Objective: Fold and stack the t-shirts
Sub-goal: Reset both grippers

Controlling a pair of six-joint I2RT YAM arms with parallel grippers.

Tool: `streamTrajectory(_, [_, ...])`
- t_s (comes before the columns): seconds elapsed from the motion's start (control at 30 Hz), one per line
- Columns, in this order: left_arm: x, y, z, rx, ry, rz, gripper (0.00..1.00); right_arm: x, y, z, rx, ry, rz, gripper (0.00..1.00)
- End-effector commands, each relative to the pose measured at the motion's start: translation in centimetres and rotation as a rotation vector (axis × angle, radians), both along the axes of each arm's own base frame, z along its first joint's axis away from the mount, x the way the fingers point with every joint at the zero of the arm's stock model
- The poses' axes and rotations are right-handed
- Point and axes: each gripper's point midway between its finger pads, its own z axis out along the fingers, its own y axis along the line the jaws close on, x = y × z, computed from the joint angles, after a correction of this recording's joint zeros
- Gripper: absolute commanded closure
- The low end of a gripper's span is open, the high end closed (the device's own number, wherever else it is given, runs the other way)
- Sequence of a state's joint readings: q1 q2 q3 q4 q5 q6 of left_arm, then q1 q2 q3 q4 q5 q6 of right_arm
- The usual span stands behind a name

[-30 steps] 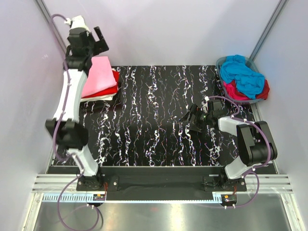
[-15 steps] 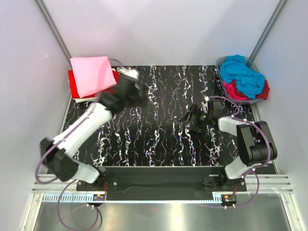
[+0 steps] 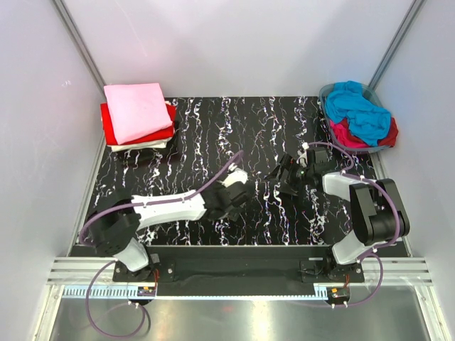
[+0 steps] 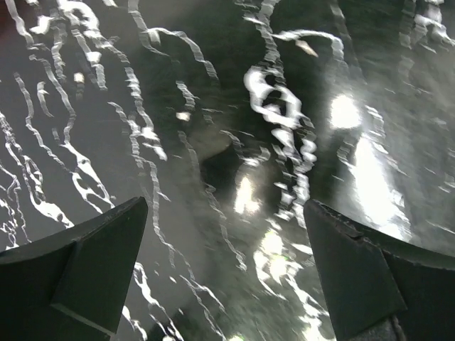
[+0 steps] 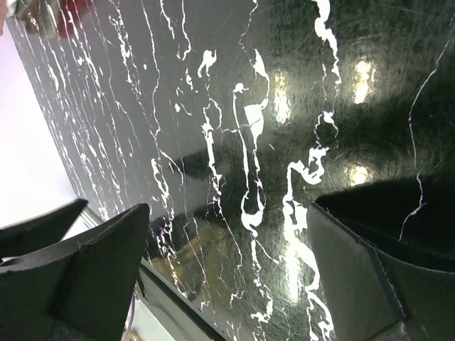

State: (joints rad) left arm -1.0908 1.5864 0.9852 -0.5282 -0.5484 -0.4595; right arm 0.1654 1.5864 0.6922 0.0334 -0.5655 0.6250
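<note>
Three folded t-shirts lie stacked at the back left: a light pink one (image 3: 135, 110) on top, a red one (image 3: 168, 132) under it, and a white one (image 3: 148, 145) at the bottom. A bright blue t-shirt (image 3: 359, 108) and a magenta one (image 3: 343, 133) lie crumpled in the basket (image 3: 324, 99) at the back right. My left gripper (image 3: 240, 186) (image 4: 224, 263) hovers open over bare tabletop near the middle. My right gripper (image 3: 279, 177) (image 5: 224, 270) rests low to its right, open, holding nothing.
The tabletop (image 3: 213, 135) is black with white marbling. White walls close in the left, back and right sides. The two grippers sit close together near the table's centre. The metal rail (image 3: 227, 273) with the arm bases runs along the near edge.
My left arm has swung from the stack at the back left down to the table's middle. The pink t-shirt stays on top of the stack. The right arm has not moved.
</note>
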Motion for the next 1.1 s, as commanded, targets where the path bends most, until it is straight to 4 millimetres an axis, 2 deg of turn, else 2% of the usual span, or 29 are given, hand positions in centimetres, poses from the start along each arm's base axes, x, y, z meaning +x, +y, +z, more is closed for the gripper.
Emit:
streamTrajectory(0.0, [2.5, -1.9, 5.4, -0.234, -0.204, 0.017, 0.01, 0.1, 0.0, 1.5, 0.016, -0.083, 0.014, 0.0])
streamTrajectory(0.03, [2.8, -2.6, 6.7, -0.313, -0.256, 0.013, 0.01, 0.0, 0.0, 1.8, 0.02, -0.097, 0.009, 0.0])
streamTrajectory(0.07, [2.4, -0.9, 7.6, -0.349, -0.31, 0.036, 0.01, 0.1, -0.2, 2.9, 0.021, -0.141, 0.002, 0.0])
streamTrajectory(0.1, [2.4, -0.2, 8.4, -0.383, -0.348, 0.051, 0.01, -0.3, -0.6, 2.8, 0.008, -0.158, -0.019, 0.0])
streamTrajectory(0.13, [2.6, 1.3, 8.4, -0.391, -0.405, 0.096, 0.01, -0.6, -0.8, 3.2, 0.006, -0.179, -0.038, 0.0])
streamTrajectory(0.17, [2.6, 2.6, 10.3, -0.44, -0.46, 0.135, 0.01, -0.7, -1.1, 5.5, 0.011, -0.266, -0.059, 0.0])
streamTrajectory(0.2, [2.6, 3.6, 10.7, -0.449, -0.487, 0.169, 0.01, -1.5, -1.9, 5.1, -0.017, -0.288, -0.103, 0.0])
streamTrajectory(0.23, [2.6, 4.9, 10.2, -0.438, -0.516, 0.196, 0.01, -1.8, -2.4, 5.9, -0.014, -0.324, -0.14, 0.0])
streamTrajectory(0.27, [2.4, 5.1, 10.8, -0.481, -0.534, 0.189, 0.01, -2.4, -2.9, 9.1, 0.005, -0.445, -0.17, 0.0])
streamTrajectory(0.3, [2.5, 5.1, 10.6, -0.502, -0.534, 0.17, 0.01, -3.2, -3.9, 8.4, -0.022, -0.457, -0.224, 0.0])
streamTrajectory(0.33, [2.6, 4.8, 10.6, -0.52, -0.527, 0.158, 0.01, -3.6, -4.4, 9.0, -0.019, -0.488, -0.256, 0.0])
streamTrajectory(0.37, [2.9, 5.1, 10.3, -0.498, -0.524, 0.188, 0.01, -4.2, -4.9, 11.3, -0.001, -0.584, -0.286, 0.0])
streamTrajectory(0.4, [3.2, 6.5, 9.1, -0.46, -0.493, 0.268, 0.01, -4.6, -5.4, 10.8, -0.014, -0.584, -0.309, 0.0])
streamTrajectory(0.43, [3.9, 6.6, 9.0, -0.444, -0.474, 0.309, 0.01, -5.0, -5.5, 11.8, -0.004, -0.627, -0.318, 0.0])
streamTrajectory(0.5, [5.1, 7.5, 8.0, -0.428, -0.429, 0.35, 0.01, -5.1, -5.8, 11.6, -0.012, -0.623, -0.33, 0.0])
streamTrajectory(0.53, [5.3, 7.1, 7.6, -0.422, -0.401, 0.341, 0.01, -5.0, -5.8, 11.4, -0.017, -0.61, -0.33, 0.0])
streamTrajectory(0.73, [5.2, 7.5, 7.7, -0.45, -0.412, 0.347, 0.01, -4.3, -5.2, 10.4, -0.025, -0.559, -0.297, 0.0])
streamTrajectory(1.07, [4.7, 8.3, 8.3, -0.518, -0.443, 0.36, 0.01, -3.8, -4.7, 10.1, -0.017, -0.53, -0.274, 0.0])
